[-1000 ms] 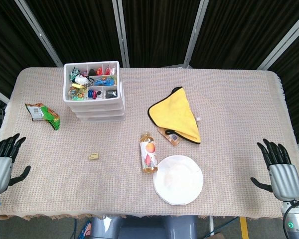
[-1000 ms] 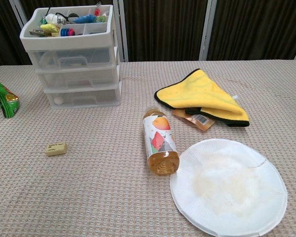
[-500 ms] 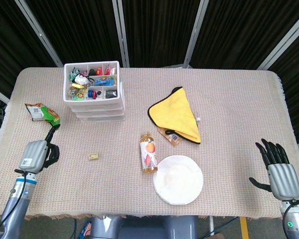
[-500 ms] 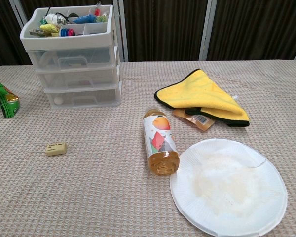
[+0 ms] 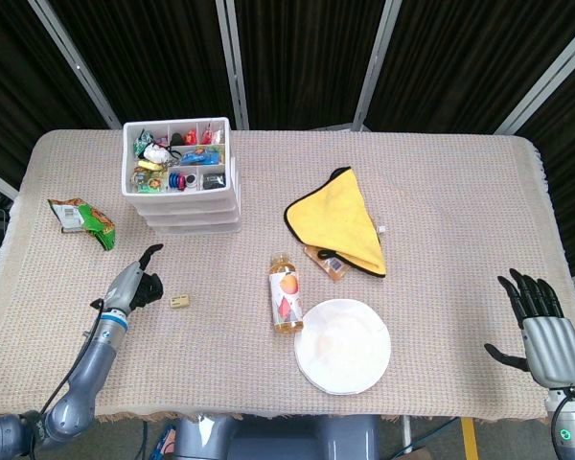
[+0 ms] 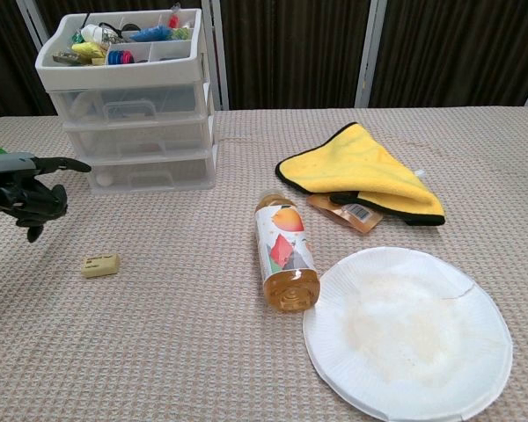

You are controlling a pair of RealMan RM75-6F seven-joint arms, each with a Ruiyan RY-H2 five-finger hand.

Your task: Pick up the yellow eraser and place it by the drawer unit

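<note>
The small yellow eraser (image 5: 180,302) (image 6: 99,265) lies flat on the woven tablecloth, in front of the white drawer unit (image 5: 184,182) (image 6: 132,123). My left hand (image 5: 140,282) (image 6: 26,193) hovers just left of the eraser and slightly behind it. It holds nothing; one finger points toward the drawers and the others bend downward. A small gap separates it from the eraser. My right hand (image 5: 540,327) hovers above the table's front right edge with fingers spread and empty; the chest view does not show it.
A juice bottle (image 5: 286,295) (image 6: 286,253) lies on its side beside a paper plate (image 5: 343,345) (image 6: 409,330). A yellow cloth (image 5: 340,218) (image 6: 356,169) partly covers a small packet (image 5: 325,260) (image 6: 347,212). A green snack bag (image 5: 82,218) sits at the left.
My left hand has swung in from the front left edge toward the eraser and now shows in the chest view. The right hand has barely shifted. The eraser has not moved.
</note>
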